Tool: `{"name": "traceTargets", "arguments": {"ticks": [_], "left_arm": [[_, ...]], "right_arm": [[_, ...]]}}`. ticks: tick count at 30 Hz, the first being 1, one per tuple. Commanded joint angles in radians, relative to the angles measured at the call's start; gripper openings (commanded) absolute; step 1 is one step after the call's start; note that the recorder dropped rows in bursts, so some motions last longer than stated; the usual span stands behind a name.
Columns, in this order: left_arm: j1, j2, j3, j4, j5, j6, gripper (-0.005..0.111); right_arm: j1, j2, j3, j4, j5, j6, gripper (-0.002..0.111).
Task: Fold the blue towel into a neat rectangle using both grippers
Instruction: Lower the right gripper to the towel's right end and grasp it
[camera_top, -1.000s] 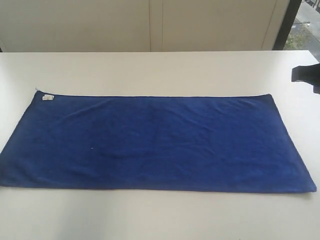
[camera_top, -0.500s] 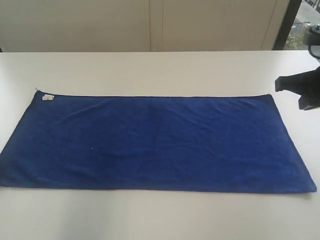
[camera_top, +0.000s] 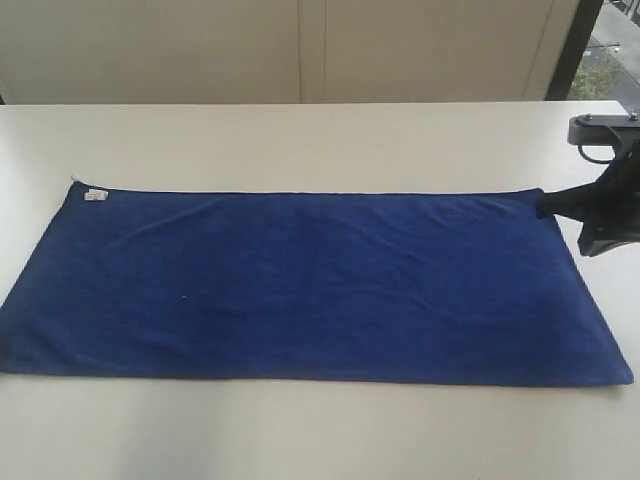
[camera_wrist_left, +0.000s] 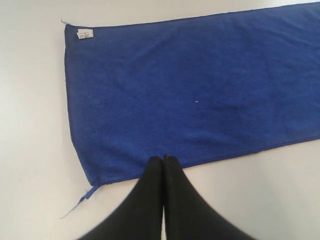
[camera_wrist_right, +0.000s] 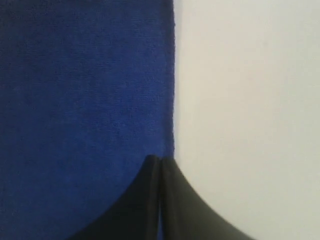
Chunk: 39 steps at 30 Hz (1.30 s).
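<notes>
Exterior view: the deep royal-blue, fleecy rectangular towel lies spread flat on the white table. The black right gripper sits at the towel's far right corner, jaws pressed together and holding nothing.

Left wrist view: the black left gripper, likewise closed and empty, is poised at the towel's near long edge, close to a corner trailing a loose thread.

Right wrist view: the closed tips lie right along the hem. If either gripper comes down closed, it would likely shove and wrinkle the cloth. A pinch this close to the hem could slip off.

free: table around blue towel | blocked: right gripper at corner
</notes>
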<state>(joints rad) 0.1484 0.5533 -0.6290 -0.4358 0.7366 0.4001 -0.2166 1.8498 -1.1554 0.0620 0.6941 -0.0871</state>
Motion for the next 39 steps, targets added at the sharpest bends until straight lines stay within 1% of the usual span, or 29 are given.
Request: {"name": "traceTargets", "arguments": {"ticks": [1,4,8,11,14,21,25,29,39], "left_arm": [[0.001,-0.007,0.005,-0.005,0.011,0.000,0.000],[0.001,-0.007,0.005,-0.005,0.011,0.000,0.000],[0.001,-0.007,0.005,-0.005,0.011,0.000,0.000],[0.001,-0.007,0.005,-0.005,0.011,0.000,0.000],[0.001,-0.007,0.005,-0.005,0.013,0.000,0.000],[0.001,-0.007,0.005,-0.005,0.013,0.000,0.000],[0.001,-0.007,0.005,-0.005,0.013,0.000,0.000],[0.001,-0.007,0.005,-0.005,0.013,0.000,0.000],[0.001,-0.007,0.005,-0.005,0.013,0.000,0.000]], "right_arm": [[-0.005,0.040,-0.010,0.018,-0.057,-0.039,0.001],[-0.005,0.063,-0.010,0.018,-0.071,-0.041,0.008],[-0.005,0.085,-0.010,0.018,-0.086,-0.041,0.025],[-0.005,0.086,-0.010,0.014,-0.097,-0.041,0.035],[-0.005,0.088,-0.010,0.001,-0.101,-0.041,0.041],[-0.005,0.123,-0.010,0.013,-0.091,-0.041,0.043],[-0.003,0.140,-0.010,0.016,-0.057,-0.041,0.043],[-0.003,0.151,-0.010,0.016,0.024,-0.041,0.043],[-0.003,0.151,-0.010,0.020,0.071,-0.041,0.041]]}}
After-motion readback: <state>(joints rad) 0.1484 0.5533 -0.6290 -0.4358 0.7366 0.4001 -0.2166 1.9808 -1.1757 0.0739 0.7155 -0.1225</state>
